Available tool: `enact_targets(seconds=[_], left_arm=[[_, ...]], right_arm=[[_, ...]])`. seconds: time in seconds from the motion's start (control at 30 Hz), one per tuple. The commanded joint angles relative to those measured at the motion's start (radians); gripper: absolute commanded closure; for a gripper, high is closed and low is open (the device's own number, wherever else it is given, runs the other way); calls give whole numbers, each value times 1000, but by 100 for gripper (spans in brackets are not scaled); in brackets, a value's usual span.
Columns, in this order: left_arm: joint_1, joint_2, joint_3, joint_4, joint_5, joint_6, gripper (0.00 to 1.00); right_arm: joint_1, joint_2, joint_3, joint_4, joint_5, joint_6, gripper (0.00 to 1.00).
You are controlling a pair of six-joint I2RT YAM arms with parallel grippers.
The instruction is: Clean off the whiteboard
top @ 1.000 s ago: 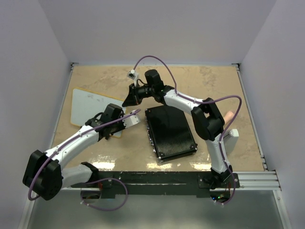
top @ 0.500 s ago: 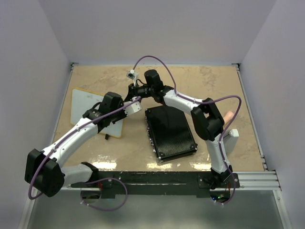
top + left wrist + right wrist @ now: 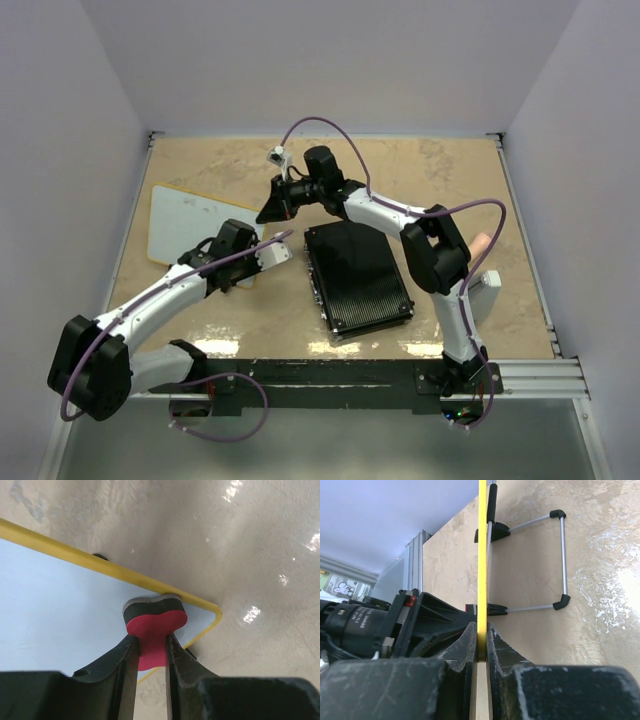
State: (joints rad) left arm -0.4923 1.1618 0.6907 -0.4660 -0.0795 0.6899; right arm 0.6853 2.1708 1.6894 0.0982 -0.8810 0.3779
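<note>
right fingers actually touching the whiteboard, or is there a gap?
Touching. Right wrist view: the whiteboard, edge-on, is pinched by the right gripper; both fingers press its yellow frame, no gap.

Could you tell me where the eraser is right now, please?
Left wrist view: the red eraser is clamped in the left fingers, against the whiteboard beside its yellow-framed corner.

whiteboard (image 3: 185,224) left, case (image 3: 357,277) right, on table (image 3: 450,185)

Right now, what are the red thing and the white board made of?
The red eraser looks like matte foam on a dark felt-like layer: dull, rounded edges. The whiteboard looks a smooth coated sheet; its yellow frame may be plastic or painted wood.
</note>
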Motion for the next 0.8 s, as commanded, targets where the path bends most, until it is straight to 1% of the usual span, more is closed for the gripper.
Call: enact_targets(seconds=[0.0,0.17,0.27,0.33,0.4,0.43,0.5,0.6,0.63,0.67,0.77], left_arm=[[15,41,25,30,24,-24,100],[105,87,199,32,52,-27,100],[145,96,242,72,49,-32,100],[152,96,248,96,31,-36,100],[167,90,230,112,32,-43,100],[190,76,219,113,55,-46,100],[211,61,169,127,67,-46,100],[276,24,70,159,112,-36,100],[326,3,49,168,148,-33,100],[352,-4,15,181,165,-33,100],[412,-13,-25,188,193,-24,100]], right_arm=[[40,0,-23,5,-64,-17,100],[40,1,-33,8,-64,-19,100],[42,1,-31,6,-64,-19,100],[40,3,-31,6,-64,-17,100],[40,3,-31,8,-65,-16,100],[42,1,-30,9,-65,-13,100],[42,3,-30,12,-65,-11,100],[40,6,-28,15,-64,-7,100],[40,6,-27,15,-64,-5,100],[40,4,-28,17,-64,-7,100],[42,6,-30,18,-62,-5,100]])
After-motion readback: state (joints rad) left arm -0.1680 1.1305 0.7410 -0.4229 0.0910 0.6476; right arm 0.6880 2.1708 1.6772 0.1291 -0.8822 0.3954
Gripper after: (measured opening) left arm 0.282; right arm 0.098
